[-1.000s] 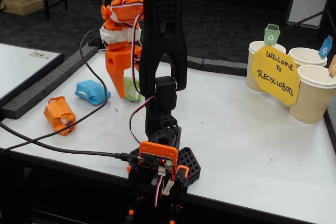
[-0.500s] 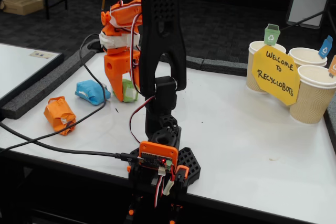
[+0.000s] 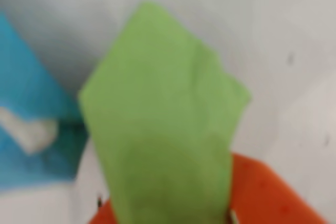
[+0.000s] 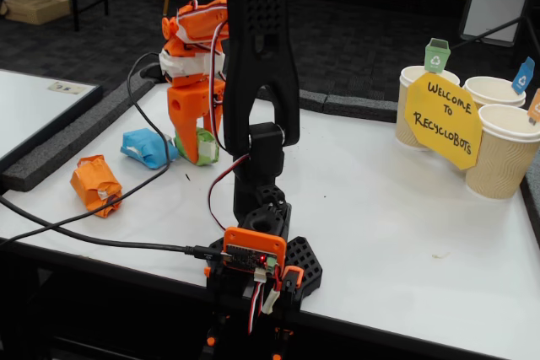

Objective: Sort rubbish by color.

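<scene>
The white tabletop point(image 4: 405, 208) carries everything. At its far right stand three beige ribbed paper cups point(image 4: 504, 151) behind a yellow sign. The orange two-finger gripper point(image 4: 196, 156) points down at the table's left, its jaws closed around the green crumpled paper wad point(image 4: 206, 144), which sits on the table just beside the light blue taped wad point(image 4: 148, 147); the orange wad point(image 4: 95, 184) lies further left. The green wad looks light and squashy (tape may be slick), so a mid-body pinch seems safest.
</scene>
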You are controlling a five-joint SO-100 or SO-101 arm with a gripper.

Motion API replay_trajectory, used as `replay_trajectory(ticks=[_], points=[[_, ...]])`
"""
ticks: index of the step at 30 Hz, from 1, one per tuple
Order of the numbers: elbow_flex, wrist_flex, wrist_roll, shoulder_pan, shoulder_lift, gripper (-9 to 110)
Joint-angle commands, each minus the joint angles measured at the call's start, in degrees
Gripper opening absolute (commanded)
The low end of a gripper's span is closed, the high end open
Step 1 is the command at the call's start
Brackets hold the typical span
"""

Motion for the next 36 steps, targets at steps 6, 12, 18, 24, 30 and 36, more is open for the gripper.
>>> replay_trajectory(ticks=[6,12,18,24,30,36], points=[[-20.13,13.62,-12.30,-0.44,9.84,0],[-21.01,18.63,-20.13,-0.44,20.57,0],[-17.49,20.65,-30.23,-0.44,37.18,0],[-11.34,20.74,-35.68,4.57,51.06,0],[-4.57,19.78,-50.63,21.53,60.12,0],[5.80,16.26,-57.22,30.94,71.37,0]])
